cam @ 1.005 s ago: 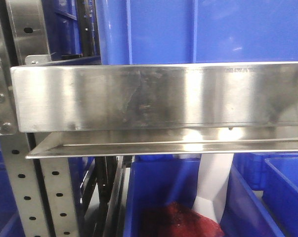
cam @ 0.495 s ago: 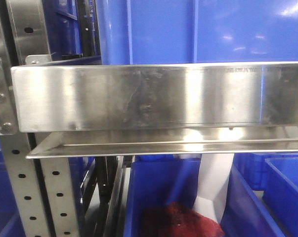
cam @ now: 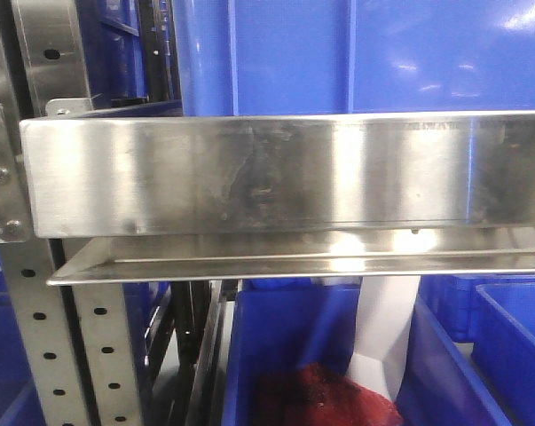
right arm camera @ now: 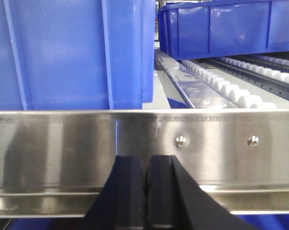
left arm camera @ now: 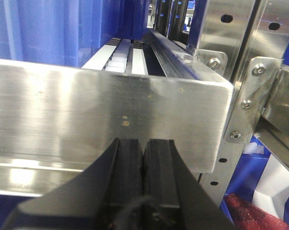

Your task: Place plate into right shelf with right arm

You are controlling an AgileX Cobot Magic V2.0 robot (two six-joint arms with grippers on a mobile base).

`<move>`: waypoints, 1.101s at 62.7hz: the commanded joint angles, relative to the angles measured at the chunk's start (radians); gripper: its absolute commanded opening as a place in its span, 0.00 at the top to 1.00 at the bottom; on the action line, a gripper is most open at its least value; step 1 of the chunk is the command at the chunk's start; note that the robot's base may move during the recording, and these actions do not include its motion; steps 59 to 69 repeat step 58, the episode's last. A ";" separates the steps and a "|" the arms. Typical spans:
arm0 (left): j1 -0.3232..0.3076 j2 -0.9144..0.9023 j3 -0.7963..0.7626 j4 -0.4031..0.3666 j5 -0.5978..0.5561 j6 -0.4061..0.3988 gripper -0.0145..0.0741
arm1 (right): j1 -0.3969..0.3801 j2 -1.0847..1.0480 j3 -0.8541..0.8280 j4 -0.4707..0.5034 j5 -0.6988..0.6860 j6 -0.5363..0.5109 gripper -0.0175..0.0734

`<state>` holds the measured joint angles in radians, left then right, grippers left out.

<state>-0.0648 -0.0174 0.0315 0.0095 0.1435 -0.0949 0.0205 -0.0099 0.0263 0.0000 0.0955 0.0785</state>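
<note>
Right wrist view is mostly filled by the right shelf [right arm camera: 63, 143], its shiny folded front lip running straight across the middle of the frame, with a big blue bin [right arm camera: 72, 52] seated above it at upper left and a second blue bin [right arm camera: 225, 26] at upper right over a row of white rollers [right arm camera: 230, 86]. The right gripper [right arm camera: 147, 191] is seen at bottom centre with its two black fingers pressed together, nothing clamped between them, parked just in front of the lip; contact with the steel can't be told. Same story in the left wrist view: the left gripper [left arm camera: 143, 177] is closed on nothing at bottom centre, facing the shelf's corner.

The plate can't be found in any view, so where it sits right now simply can't be said. Something white is visible at lower right of the front view, under the shelf, but it can't be identified.

Judging from that, the plate hasn't been picked up yet, so this looks like the very start of the job. The plate would need to be located and the right fingers opened before any grasp is tried
</note>
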 commanded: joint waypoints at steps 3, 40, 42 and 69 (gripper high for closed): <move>-0.007 -0.004 0.010 -0.002 -0.084 -0.006 0.89 | 0.001 -0.013 -0.004 -0.013 -0.073 -0.006 0.74; -0.007 -0.004 0.010 -0.002 -0.084 -0.006 0.89 | 0.001 -0.013 -0.004 -0.013 -0.073 -0.006 0.74; -0.007 -0.004 0.010 -0.002 -0.084 -0.006 0.89 | 0.001 -0.013 -0.004 -0.013 -0.073 -0.006 0.74; -0.007 -0.004 0.010 -0.002 -0.084 -0.006 0.89 | 0.001 -0.013 -0.004 -0.013 -0.073 -0.006 0.74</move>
